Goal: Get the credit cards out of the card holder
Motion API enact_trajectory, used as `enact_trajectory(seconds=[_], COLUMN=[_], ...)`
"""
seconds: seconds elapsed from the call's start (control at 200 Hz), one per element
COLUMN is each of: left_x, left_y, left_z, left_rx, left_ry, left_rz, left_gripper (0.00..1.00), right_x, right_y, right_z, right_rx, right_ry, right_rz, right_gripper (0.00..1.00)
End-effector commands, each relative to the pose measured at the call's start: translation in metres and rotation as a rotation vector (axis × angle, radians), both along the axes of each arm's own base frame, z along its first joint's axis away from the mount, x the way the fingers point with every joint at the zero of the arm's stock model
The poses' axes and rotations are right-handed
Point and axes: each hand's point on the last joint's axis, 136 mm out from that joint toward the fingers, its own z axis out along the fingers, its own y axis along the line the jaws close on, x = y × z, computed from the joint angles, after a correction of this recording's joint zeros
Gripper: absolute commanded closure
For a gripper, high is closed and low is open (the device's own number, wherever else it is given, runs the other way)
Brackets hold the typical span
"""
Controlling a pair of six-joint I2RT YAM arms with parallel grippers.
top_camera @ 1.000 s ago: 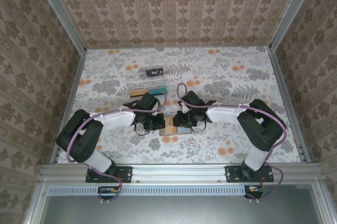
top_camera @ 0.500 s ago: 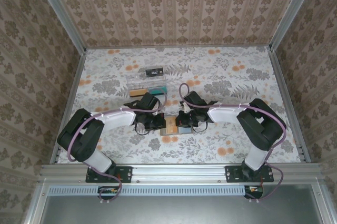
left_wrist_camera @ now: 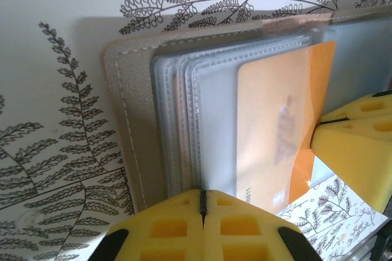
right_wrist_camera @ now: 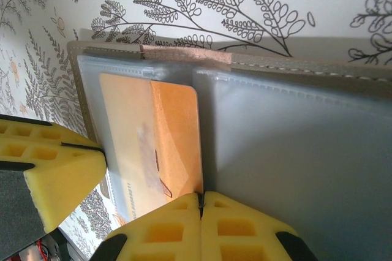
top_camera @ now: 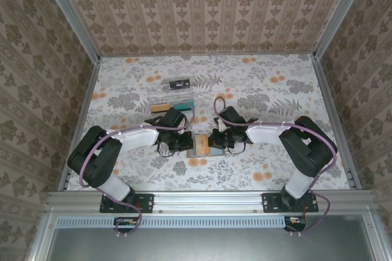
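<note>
The card holder [left_wrist_camera: 125, 95] [top_camera: 199, 148] lies open on the floral table, taupe outside with clear sleeves [right_wrist_camera: 294, 151] inside; it sits between both arms. A yellow-orange credit card [right_wrist_camera: 174, 132] sticks partway out of one sleeve, its bare orange part [left_wrist_camera: 318, 89] past the sleeve's edge. My left gripper [left_wrist_camera: 203, 203] is shut on the edge of a clear sleeve of the holder. My right gripper [right_wrist_camera: 201, 203] is shut on the card's exposed edge. Each gripper's yellow fingers [left_wrist_camera: 358, 144] show in the other's wrist view [right_wrist_camera: 49, 175].
A clear plastic tray [top_camera: 171, 92] with a few small items stands just behind the left gripper. Patterned walls and metal rails [top_camera: 334, 114] enclose the table on three sides.
My right gripper has closed on the card and shifted slightly right. The left gripper has stayed shut on the holder.
</note>
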Motion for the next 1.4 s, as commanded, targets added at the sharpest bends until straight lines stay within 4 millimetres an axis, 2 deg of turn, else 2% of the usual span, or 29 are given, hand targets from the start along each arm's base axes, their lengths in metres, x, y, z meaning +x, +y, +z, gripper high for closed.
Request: enact_trajectory(seconds=[0.0,0.08,0.31,0.58,0.72,0.835,0.93,1.01,1.395], left_x=[-0.012,-0.012,-0.013,-0.012,-0.012,-0.013,-0.013,-0.012,-0.011], left_y=[0.014,0.014,0.013,0.012,0.011,0.012,0.012,0.012,0.012], left_z=[-0.019,-0.019,-0.019,-0.018,-0.017,-0.017,-0.017,-0.017,-0.013], left_rx=[0.092,0.090,0.086,0.082,0.079,0.081,0.082,0.085,0.078], left_ry=[0.058,0.060,0.060,0.060,0.059,0.061,0.060,0.061,0.050], left_rz=[0.000,-0.001,-0.004,-0.005,-0.009,-0.010,-0.011,-0.013,-0.022], left_gripper=[1.00,1.00,1.00,1.00,1.00,1.00,1.00,1.00,1.00], right_x=[-0.006,-0.004,-0.002,-0.001,0.000,-0.001,-0.001,0.000,0.001], right_y=[-0.002,0.002,0.008,0.012,0.013,0.012,0.006,-0.002,-0.043], right_z=[-0.008,-0.009,-0.016,-0.010,-0.012,-0.014,-0.015,-0.015,-0.009], right_rx=[0.006,0.032,0.071,0.115,0.118,0.114,0.096,0.082,0.050], right_ry=[0.029,0.031,0.052,0.047,0.054,0.058,0.058,0.056,0.042], right_rz=[-0.006,-0.009,-0.022,-0.026,-0.025,-0.024,-0.033,-0.048,-0.088], right_gripper=[0.88,0.82,0.82,0.77,0.78,0.85,0.95,1.00,1.00])
